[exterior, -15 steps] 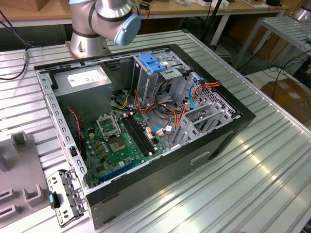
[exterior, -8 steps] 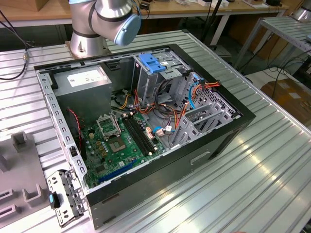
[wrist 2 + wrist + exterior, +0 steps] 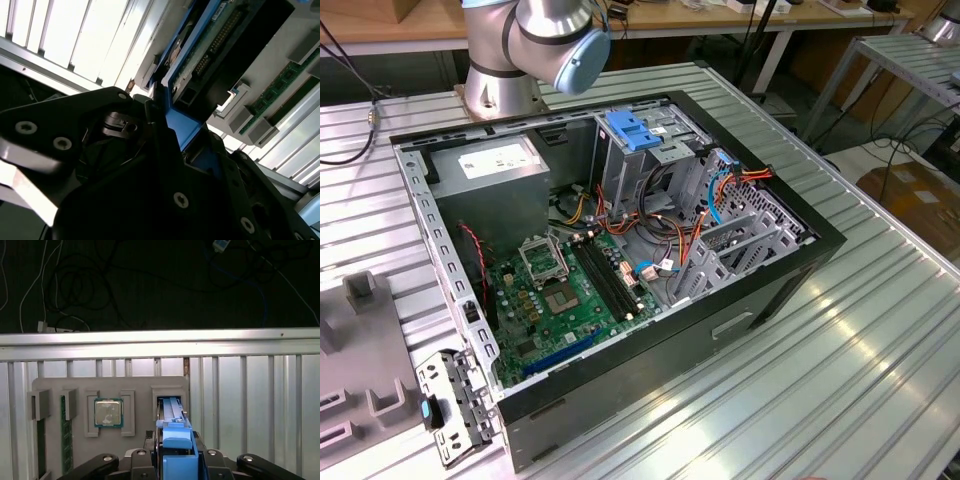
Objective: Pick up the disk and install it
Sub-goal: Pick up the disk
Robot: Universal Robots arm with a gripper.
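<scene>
The disk (image 3: 172, 427), a flat drive framed by a blue plastic carrier, stands on edge in a slot of a grey holder tray (image 3: 135, 387). My gripper (image 3: 175, 456) sits right over it, its dark fingers (image 3: 148, 456) pressed against both sides of the carrier, shut on it. In the second wrist view the disk (image 3: 202, 60) shows its connector edge and blue frame, and the gripper (image 3: 170, 131) clamps the carrier's blue end. In the exterior view the arm's base joint (image 3: 555, 40) stands behind the open computer case (image 3: 825, 240).
The holder tray also carries a processor chip (image 3: 108, 413) and a green memory stick (image 3: 65, 432). It lies near the ribbed metal table's edge rail (image 3: 160, 340), with dark floor and cables beyond. Inside the case are a drive cage with a light-blue latch plate (image 3: 632, 131), a motherboard (image 3: 565, 290) and loose cables.
</scene>
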